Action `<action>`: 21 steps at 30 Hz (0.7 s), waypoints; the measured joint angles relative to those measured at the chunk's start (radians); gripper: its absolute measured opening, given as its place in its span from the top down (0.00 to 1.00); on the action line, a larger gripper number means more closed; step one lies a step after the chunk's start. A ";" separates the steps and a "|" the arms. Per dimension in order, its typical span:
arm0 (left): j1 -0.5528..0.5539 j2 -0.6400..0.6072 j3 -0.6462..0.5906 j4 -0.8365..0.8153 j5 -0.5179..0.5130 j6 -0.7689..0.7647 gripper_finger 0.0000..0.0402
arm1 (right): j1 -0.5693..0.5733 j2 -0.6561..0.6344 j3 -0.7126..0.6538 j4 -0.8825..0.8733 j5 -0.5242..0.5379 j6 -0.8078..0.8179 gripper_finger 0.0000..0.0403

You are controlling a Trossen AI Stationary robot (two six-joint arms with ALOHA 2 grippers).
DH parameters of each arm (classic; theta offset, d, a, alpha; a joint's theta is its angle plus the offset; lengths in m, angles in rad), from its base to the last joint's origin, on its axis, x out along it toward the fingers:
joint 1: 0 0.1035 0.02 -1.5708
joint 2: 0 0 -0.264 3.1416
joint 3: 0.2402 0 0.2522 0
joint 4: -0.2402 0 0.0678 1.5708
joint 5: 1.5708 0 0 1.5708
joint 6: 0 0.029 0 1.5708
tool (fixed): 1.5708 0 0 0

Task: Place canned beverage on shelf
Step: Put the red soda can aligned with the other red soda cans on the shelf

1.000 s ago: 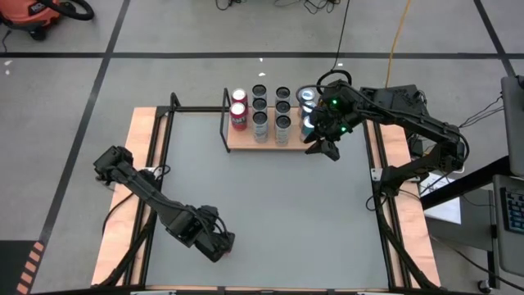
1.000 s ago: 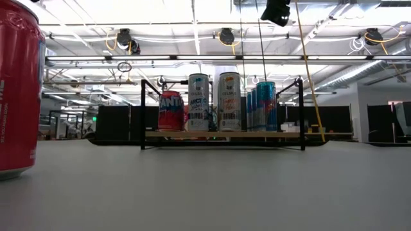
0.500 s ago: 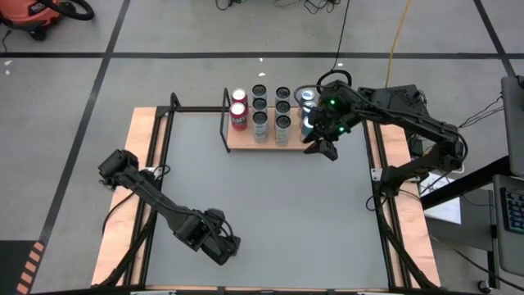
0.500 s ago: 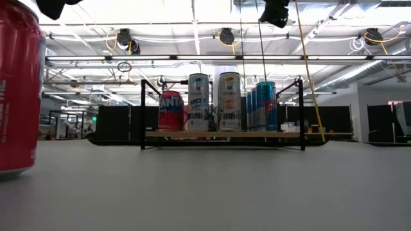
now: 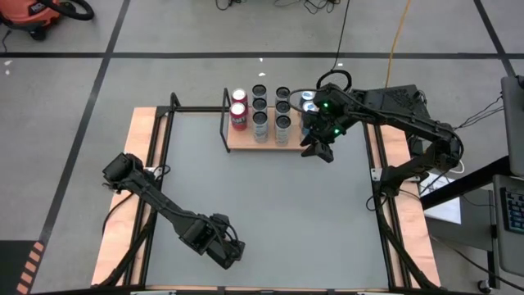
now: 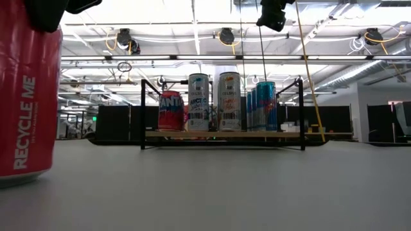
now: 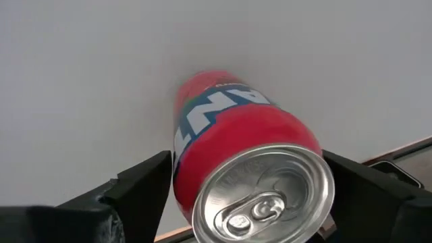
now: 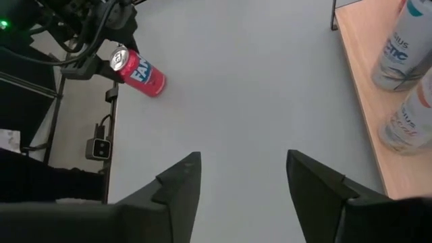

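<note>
Near the tabletop's point(image 5: 278, 205) front edge, the left gripper point(image 7: 246, 202) straddles an upright red Fanta can point(image 7: 236, 155), jaws spread either side, not yet pinching. Risk: an off-centre closure could tip the can. Well apart, the right gripper point(image 8: 243, 185), jaws spread and empty, hovers beside the stocked shelf point(image 5: 270, 141).

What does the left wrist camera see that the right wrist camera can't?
Only the left wrist view shows the red can's silver top with its pull tab close up, between the left gripper's open jaws. Only the right wrist view shows the shelf with pale cans and the right gripper's open jaws. Both show that red can on the grey table.
</note>
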 joint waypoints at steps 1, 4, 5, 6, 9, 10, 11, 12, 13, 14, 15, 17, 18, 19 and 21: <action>-0.001 0.000 0.000 -0.001 0.000 0.000 0.16 | 0.000 0.000 0.000 0.000 0.000 0.000 0.54; -0.002 0.000 -0.001 -0.002 -0.002 0.006 0.19 | 0.000 0.000 0.000 0.000 0.000 0.000 0.54; -0.003 -0.001 -0.005 0.001 -0.002 0.008 0.19 | 0.001 0.000 0.000 0.000 0.000 0.000 0.54; -0.003 -0.003 -0.011 0.005 -0.002 0.008 0.20 | 0.001 0.000 0.000 0.000 0.001 0.000 0.54; -0.003 -0.007 -0.029 0.016 0.001 0.007 0.24 | 0.001 0.000 0.000 0.000 0.001 0.005 0.54; -0.004 -0.008 -0.035 0.015 0.009 0.010 0.26 | 0.001 0.000 0.000 0.000 0.001 0.009 0.54; -0.004 -0.008 -0.042 0.015 0.022 0.023 0.27 | 0.001 0.000 0.000 0.000 0.001 0.013 0.54; -0.003 -0.008 -0.047 0.016 0.031 0.031 0.28 | 0.001 0.000 0.000 0.000 0.002 0.016 0.54; -0.003 -0.008 -0.048 0.015 0.034 0.037 0.28 | 0.001 0.000 0.000 0.000 0.002 0.018 0.54; -0.003 -0.007 -0.048 0.013 0.032 0.039 0.28 | 0.001 0.000 0.000 0.000 0.002 0.018 0.54; -0.004 -0.009 -0.048 0.009 0.030 0.043 0.28 | 0.001 0.000 0.000 0.000 0.002 0.018 0.54; -0.003 -0.021 -0.049 0.005 0.023 0.052 0.29 | 0.001 0.000 0.000 0.000 0.002 0.018 0.54; 0.002 -0.024 -0.050 0.003 0.019 0.054 0.29 | 0.001 0.000 0.000 0.000 0.002 0.018 0.54; 0.007 -0.027 -0.051 0.001 0.018 0.056 0.29 | 0.001 0.000 0.000 -0.001 0.002 0.018 0.54; 0.018 -0.042 -0.055 -0.021 0.015 0.063 0.29 | 0.001 0.000 0.000 -0.001 0.002 0.018 0.54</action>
